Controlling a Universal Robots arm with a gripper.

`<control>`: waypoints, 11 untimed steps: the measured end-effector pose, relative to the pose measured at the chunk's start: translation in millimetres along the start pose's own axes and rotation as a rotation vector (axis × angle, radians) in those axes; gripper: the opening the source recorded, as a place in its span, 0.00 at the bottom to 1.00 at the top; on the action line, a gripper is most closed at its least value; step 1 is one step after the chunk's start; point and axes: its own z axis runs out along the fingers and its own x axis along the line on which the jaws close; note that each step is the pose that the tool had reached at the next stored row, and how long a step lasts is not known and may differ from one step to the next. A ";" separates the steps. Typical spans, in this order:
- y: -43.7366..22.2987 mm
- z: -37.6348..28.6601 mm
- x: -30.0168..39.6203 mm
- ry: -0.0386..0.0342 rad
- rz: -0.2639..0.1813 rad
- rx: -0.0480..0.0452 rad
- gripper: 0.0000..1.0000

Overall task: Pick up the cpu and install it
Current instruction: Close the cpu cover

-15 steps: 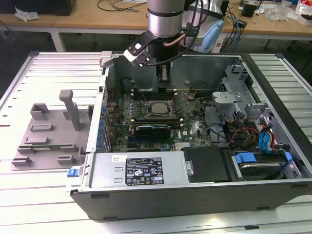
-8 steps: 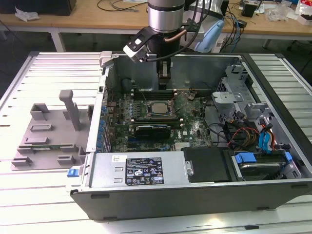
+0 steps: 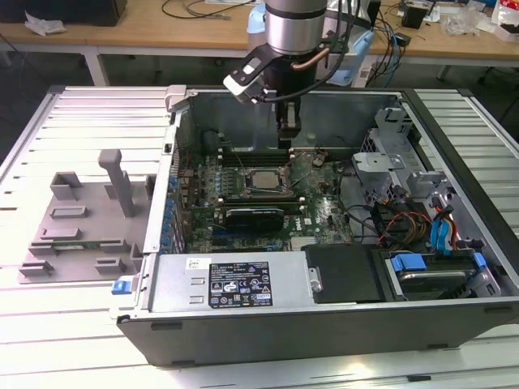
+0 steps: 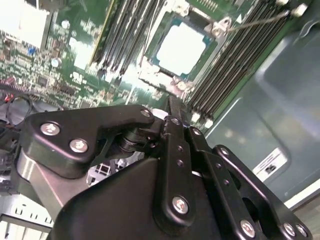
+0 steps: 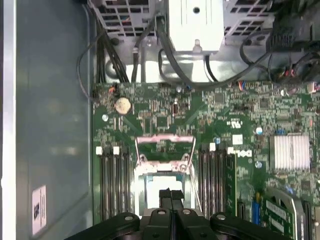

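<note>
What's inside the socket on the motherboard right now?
The cpu lies flat in the socket, its silvery top showing, with the shut gripper above it. Whatever lies beneath the chip is covered.

Arm [image 3: 296,24] points down — fingers [image 5: 165,200] pressed together.

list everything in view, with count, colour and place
cpu: one, silvery, in the motherboard socket
motherboard: one, green, inside the case
computer case: one, dark grey, open, on the table
tray: one, grey, exterior view's left of the case
power supply: one, silver-grey, inside the case
heatsink: one, silvery, on the motherboard
table: one, pale slatted, under the case
gripper: one, black, shut, above the cpu
</note>
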 end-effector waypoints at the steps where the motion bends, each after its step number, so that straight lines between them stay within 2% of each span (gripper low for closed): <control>1: 3.6 0.2 0.1 0.0000 0.000 0.0000 0.11; 2: 6.4 0.3 0.2 0.0000 0.000 0.0000 0.11; 3: 13.4 0.6 0.4 -0.0001 0.000 0.0000 0.11; 5: 19.0 0.8 0.6 -0.0001 0.000 0.0000 0.11; 6: 24.7 1.1 0.8 -0.0002 0.000 0.0001 0.11; 9: 33.6 1.6 1.1 0.0001 0.000 -0.0001 0.11; 11: 42.4 1.9 1.4 0.0000 0.000 0.0000 0.11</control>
